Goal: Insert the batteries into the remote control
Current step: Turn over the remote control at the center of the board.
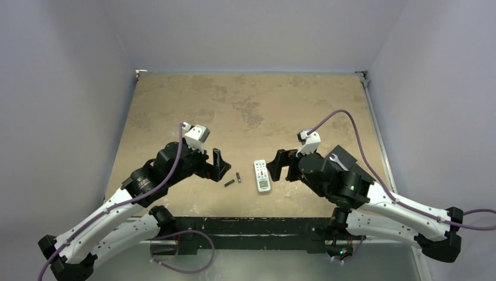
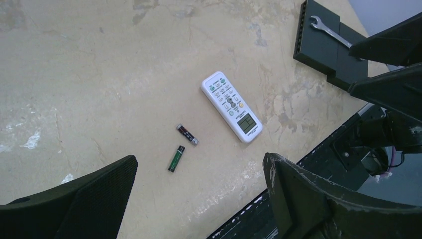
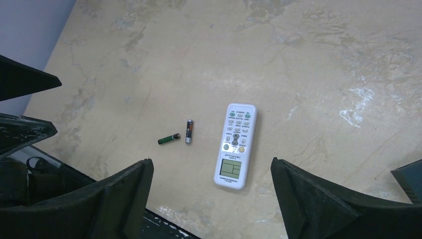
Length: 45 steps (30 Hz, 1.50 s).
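Nothing is picked up yet, so the task stands at its opening step. Both the left gripper [image 1: 220, 164] and the right gripper [image 1: 276, 165] hang over the table [image 1: 245, 105] with jaws spread wide and empty.

The remote control [image 1: 262, 175] lies flat between the two grippers, just ahead of the right gripper's jaws and a little farther from the left's. It is face up, with buttons and screen showing, so the back is against the table. Its long axis runs roughly from the near edge to the far edge, slightly slanted, with the screen end toward the arm bases and the button end away.

The batteries [image 1: 234, 180] lie beside the remote control on its left, straight ahead of the left gripper's jaws. The dark battery [image 2: 186, 134] lies nearly parallel to the remote control. The green battery [image 2: 176, 159] is angled across, its end just beside the dark one's, with a small gap between them.

The next move probably calls for turning the remote control over — one gripper pinching it across its narrow width — to reach the back. Flat on the table, it leaves little room for the fingers at its edges.
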Available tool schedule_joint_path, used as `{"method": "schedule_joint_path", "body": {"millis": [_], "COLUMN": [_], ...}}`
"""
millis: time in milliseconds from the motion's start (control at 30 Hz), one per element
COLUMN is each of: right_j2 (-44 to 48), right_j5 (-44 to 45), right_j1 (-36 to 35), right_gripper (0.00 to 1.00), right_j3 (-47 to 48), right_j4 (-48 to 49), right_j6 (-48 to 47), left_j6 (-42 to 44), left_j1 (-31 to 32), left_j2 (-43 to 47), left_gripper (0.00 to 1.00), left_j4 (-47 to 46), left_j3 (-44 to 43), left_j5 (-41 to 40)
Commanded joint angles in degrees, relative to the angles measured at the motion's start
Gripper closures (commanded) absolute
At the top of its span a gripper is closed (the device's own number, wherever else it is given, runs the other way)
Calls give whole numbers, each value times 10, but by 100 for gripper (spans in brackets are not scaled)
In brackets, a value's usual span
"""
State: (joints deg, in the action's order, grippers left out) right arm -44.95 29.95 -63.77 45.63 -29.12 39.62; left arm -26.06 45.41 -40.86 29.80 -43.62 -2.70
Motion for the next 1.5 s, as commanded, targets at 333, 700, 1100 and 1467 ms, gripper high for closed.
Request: {"method": "schedule_joint_path", "body": {"millis": [333,700,1100,1467], "right_j2": [1,-34,-124,-221], "right_j5": [-13,-76,-102,-60], "right_j1": [-3,-3,-17,-28], "right_gripper": [1,2,8,12], "right_j3": [8,0,0,7], "right_j4": [-26,16,39,24], "right_j6": [-15,-60,-17,35], "left_j6": [-32,-35,-34,-34], "left_j1": [1,1,1,1], "left_j2": [19,34,40,44], "left_gripper": [1,1,1,1], "left_j4": [25,27,27,25], "left_j3": [-20,-19,-19,-17], "left_j5": [-97,-98,-93,-85]}}
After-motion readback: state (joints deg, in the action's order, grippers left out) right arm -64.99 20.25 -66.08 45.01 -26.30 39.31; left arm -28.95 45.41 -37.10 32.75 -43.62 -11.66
